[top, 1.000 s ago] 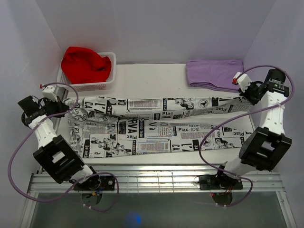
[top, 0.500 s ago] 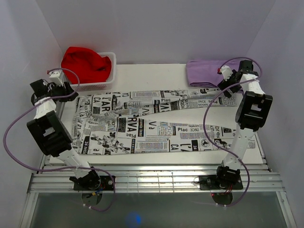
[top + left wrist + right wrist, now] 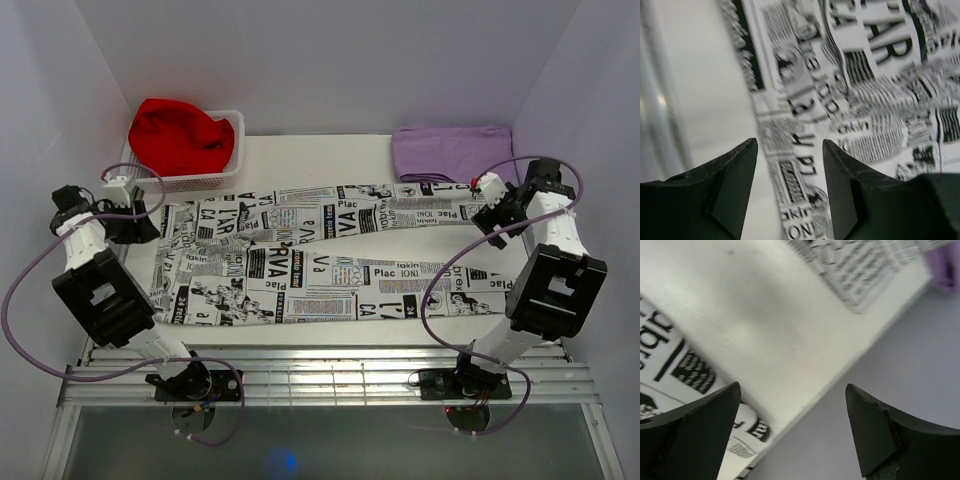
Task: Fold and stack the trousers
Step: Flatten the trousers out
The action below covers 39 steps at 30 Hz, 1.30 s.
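The trousers (image 3: pixel 320 255), white with black newspaper print, lie flat across the table, waist at the left and legs running right, one leg folded over toward the other. My left gripper (image 3: pixel 137 227) hovers at the waist end. In the left wrist view it (image 3: pixel 789 145) is open, with the trousers' (image 3: pixel 865 75) edge lying on the table below the gap. My right gripper (image 3: pixel 492 216) hangs by the leg ends. Seen from the right wrist, it (image 3: pixel 792 387) is open over the table edge, holding nothing, with the trousers (image 3: pixel 670 365) to its left.
A white basket (image 3: pixel 205 180) holding red cloth (image 3: pixel 180 135) stands at the back left. Folded lilac-purple cloth (image 3: pixel 450 150) lies at the back right, just beyond the leg ends. Walls close in on both sides; the right wall (image 3: pixel 875 355) is right by my right gripper.
Both grippers were shut on the trousers' ends a second ago; they carried the upper leg toward the back, opened and let go. Both arms have since drawn back slightly.
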Each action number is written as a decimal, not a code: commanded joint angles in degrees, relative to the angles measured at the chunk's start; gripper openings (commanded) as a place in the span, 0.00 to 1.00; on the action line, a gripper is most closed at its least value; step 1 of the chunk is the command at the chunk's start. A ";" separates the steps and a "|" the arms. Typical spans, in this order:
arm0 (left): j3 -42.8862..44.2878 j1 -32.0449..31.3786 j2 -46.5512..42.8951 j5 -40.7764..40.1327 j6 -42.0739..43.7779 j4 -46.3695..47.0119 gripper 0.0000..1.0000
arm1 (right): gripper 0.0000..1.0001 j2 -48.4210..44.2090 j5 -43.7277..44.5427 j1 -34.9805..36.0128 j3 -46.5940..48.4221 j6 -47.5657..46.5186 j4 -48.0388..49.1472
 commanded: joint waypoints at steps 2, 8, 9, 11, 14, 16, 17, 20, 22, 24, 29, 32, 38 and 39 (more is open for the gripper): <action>-8.03 -0.72 -4.73 -0.39 13.43 -15.00 0.63 | 0.87 -0.91 -1.66 0.57 -11.82 -6.36 -8.15; -18.56 -0.63 -4.12 -7.95 19.95 -13.42 0.53 | 0.68 -0.04 0.00 0.49 -19.64 -6.28 -6.65; -19.72 -0.19 -4.03 -10.66 20.47 -12.90 0.52 | 0.61 -0.04 0.53 0.49 -20.62 -6.45 -5.69; -21.74 0.77 -3.50 -13.40 22.49 -11.67 0.47 | 0.57 -0.73 2.11 0.31 -22.64 -7.41 -4.55; -23.77 2.79 -1.66 -18.85 24.51 -9.73 0.41 | 0.48 -1.53 3.52 0.22 -25.54 -8.82 -3.49; -22.55 6.04 0.09 -21.22 25.22 -8.94 0.38 | 0.43 -2.49 4.13 0.31 -27.30 -9.44 -3.57; -21.59 8.31 0.97 -21.75 25.92 -9.02 0.35 | 0.43 -3.37 4.40 0.31 -27.91 -10.31 -3.66; -17.02 12.27 3.88 -22.46 27.07 -9.73 0.33 | 0.41 -5.21 4.05 0.31 -28.54 -11.81 -5.93; -13.34 13.17 4.76 -20.46 28.56 -11.91 0.34 | 0.47 -5.83 1.52 0.31 -25.92 -12.87 -8.31; -10.69 13.35 4.33 -16.94 30.66 -14.72 0.45 | 0.54 -6.10 -1.30 0.22 -22.32 -12.09 -11.21; -1.56 9.94 0.72 -2.19 31.11 -23.17 0.62 | 0.52 -1.73 -14.92 0.57 -4.33 -5.33 -12.10; 0.39 5.55 -1.03 1.00 27.17 -23.00 0.64 | 0.47 3.54 -16.87 2.68 2.55 -0.48 -8.85; 1.53 -1.93 0.27 3.73 13.48 -13.78 0.63 | 0.43 13.56 -12.83 8.30 6.35 6.44 1.34; 2.67 -2.47 0.98 3.73 11.71 -12.73 0.63 | 0.43 14.98 -12.30 8.83 7.40 7.51 2.48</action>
